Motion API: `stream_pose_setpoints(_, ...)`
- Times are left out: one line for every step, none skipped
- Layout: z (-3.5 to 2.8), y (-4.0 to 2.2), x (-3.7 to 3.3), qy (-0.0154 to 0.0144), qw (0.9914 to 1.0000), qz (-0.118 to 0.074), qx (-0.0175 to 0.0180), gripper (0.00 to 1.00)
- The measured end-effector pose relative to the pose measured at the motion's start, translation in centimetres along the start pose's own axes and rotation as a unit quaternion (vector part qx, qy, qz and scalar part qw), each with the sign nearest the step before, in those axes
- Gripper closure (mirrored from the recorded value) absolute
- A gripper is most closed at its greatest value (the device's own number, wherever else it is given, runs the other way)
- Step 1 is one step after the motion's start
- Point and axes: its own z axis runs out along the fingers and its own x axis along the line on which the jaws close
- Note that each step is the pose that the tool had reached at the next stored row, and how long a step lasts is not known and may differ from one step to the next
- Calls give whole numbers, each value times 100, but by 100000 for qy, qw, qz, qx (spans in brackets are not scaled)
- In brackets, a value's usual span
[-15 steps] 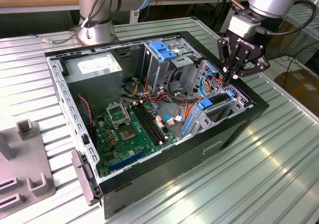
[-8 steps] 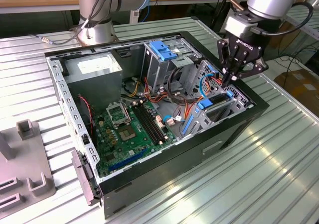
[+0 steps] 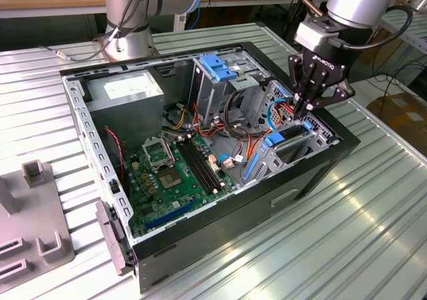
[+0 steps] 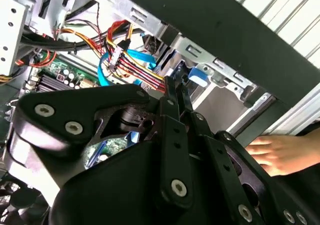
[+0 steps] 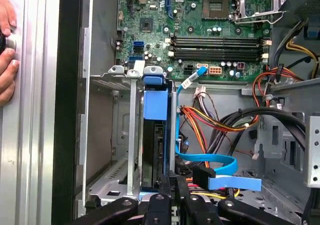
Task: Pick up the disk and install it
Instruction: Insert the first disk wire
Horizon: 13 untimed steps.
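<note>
Blue plastic rails frame the flat dark metal disk [image 5: 152, 150], which stands on edge inside the grey metal drive bay [image 5: 107, 135] of the open black computer case [image 3: 313, 180], partly seated so it can slide home along the bay's guides. From the exterior view, the black linkage gripper [image 3: 308, 110] hangs at about two o'clock from the green motherboard [image 3: 175, 173], directly above the bay. Its fingers look clenched together, touching the disk's near edge, seemingly to press it in. A person's hand [image 5: 6, 52] rests on the ribbed metal surface [image 3: 333, 247] outside the case.
</note>
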Motion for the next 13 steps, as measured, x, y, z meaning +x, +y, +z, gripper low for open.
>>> stream_pose_setpoints(5,2,-1,-156,100000,49,4,84)
stream_pose_setpoints(10,2,0,-392,99999,93,9,84)
stream_pose_setpoints(14,6,6,-651,99998,112,12,84)
stream_pose_setpoints(21,13,27,-738,99997,119,15,84)
stream_pose_setpoints(24,17,39,-744,99997,114,18,84)
stream_pose_setpoints(27,20,49,-748,99997,110,17,84)
stream_pose_setpoints(29,24,61,-744,99997,108,16,84)
stream_pose_setpoints(31,29,71,-744,99997,111,17,84)
stream_pose_setpoints(32,33,79,-746,99997,111,16,84)
stream_pose_setpoints(33,37,88,-745,99997,111,16,84)
stream_pose_setpoints(35,48,100,-751,99997,111,14,84)
stream_pose_setpoints(35,54,107,-746,99997,108,18,84)
stream_pose_setpoints(37,64,114,-756,99997,57,34,84)
